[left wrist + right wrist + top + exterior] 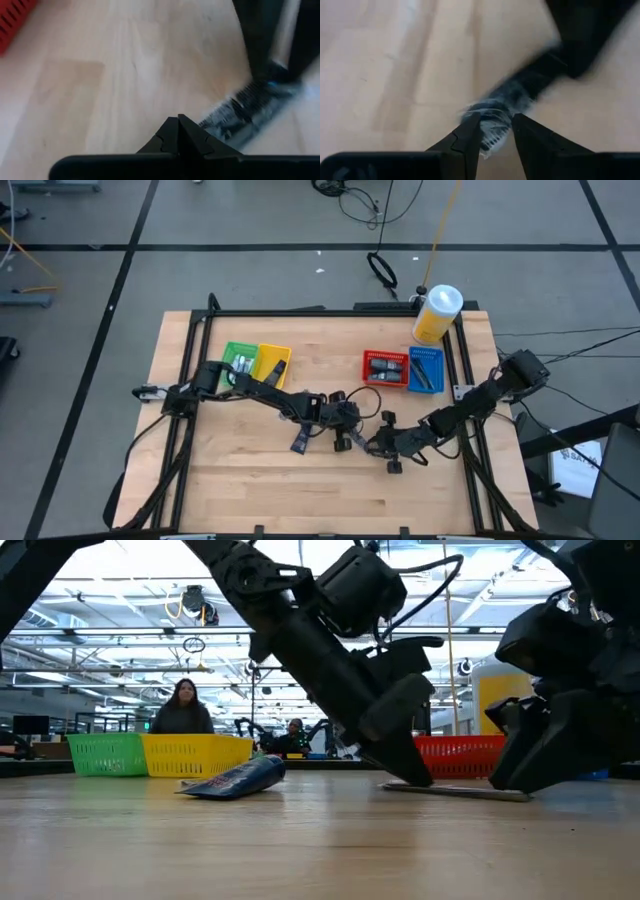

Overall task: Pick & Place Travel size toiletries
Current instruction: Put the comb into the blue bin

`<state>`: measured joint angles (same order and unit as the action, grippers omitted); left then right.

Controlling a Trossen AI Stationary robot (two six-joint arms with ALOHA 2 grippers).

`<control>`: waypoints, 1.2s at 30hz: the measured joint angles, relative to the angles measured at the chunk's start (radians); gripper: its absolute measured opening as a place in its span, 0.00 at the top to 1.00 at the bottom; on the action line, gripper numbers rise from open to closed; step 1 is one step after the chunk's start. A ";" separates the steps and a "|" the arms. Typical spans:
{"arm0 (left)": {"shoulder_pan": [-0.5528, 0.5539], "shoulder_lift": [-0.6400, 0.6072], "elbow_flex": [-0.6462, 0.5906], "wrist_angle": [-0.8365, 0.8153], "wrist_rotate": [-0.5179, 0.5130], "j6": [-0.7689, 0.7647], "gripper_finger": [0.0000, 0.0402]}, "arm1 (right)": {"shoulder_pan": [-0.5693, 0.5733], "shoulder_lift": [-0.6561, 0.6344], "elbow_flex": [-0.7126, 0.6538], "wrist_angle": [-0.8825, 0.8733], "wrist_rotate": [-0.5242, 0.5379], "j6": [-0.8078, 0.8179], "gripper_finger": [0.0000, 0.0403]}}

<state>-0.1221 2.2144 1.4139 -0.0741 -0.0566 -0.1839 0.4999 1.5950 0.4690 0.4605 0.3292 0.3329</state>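
On the wooden tabletop, mid-pick: the right gripper, jaws narrowly parted, grips a dark sachet; next, open. Left gripper jaws closed, empty.

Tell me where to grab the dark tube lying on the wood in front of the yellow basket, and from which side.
Probably take the dark tube across its rounded middle, coming straight down from above with the pincer fingers on its two long sides. It lies flat and alone on the table, its thin flat end resting on the wood, so the ends offer little to grip.
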 joint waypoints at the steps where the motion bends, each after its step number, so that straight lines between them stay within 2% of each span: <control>1: -0.006 -0.004 0.000 -0.012 -0.001 -0.017 0.99 | 0.000 -0.018 0.000 -0.034 0.015 0.000 0.73; 4: -0.019 -0.019 0.000 -0.037 -0.002 -0.064 0.97 | 0.000 -0.076 -0.003 -0.128 0.046 -0.001 0.73; 7: -0.032 -0.036 -0.002 -0.041 -0.052 -0.081 0.99 | -0.001 -0.116 -0.003 -0.151 0.046 -0.016 0.73; 15: -0.037 -0.040 -0.003 0.006 -0.073 -0.064 0.98 | 0.036 -0.103 -0.002 0.056 0.023 -0.111 0.72; 18: -0.038 -0.038 -0.003 0.015 -0.073 -0.054 0.99 | 0.053 -0.060 -0.002 0.136 0.002 -0.162 0.67; 22: -0.038 -0.038 -0.003 0.033 -0.072 -0.036 0.98 | 0.076 -0.003 0.008 0.169 0.018 -0.203 0.55; 26: -0.038 -0.038 -0.003 0.032 -0.072 -0.024 0.98 | 0.119 0.068 0.074 0.154 0.157 -0.270 0.45; 31: -0.039 -0.038 -0.005 0.050 -0.072 -0.016 0.98 | 0.148 0.171 0.179 0.030 0.326 -0.315 0.43; 36: -0.039 -0.019 -0.006 0.067 -0.002 -0.003 0.99 | 0.148 0.238 0.236 -0.069 0.366 -0.258 0.45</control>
<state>-0.1616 2.1956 1.4076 -0.0069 -0.0591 -0.1872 0.6483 1.8325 0.7052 0.3917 0.6948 0.0749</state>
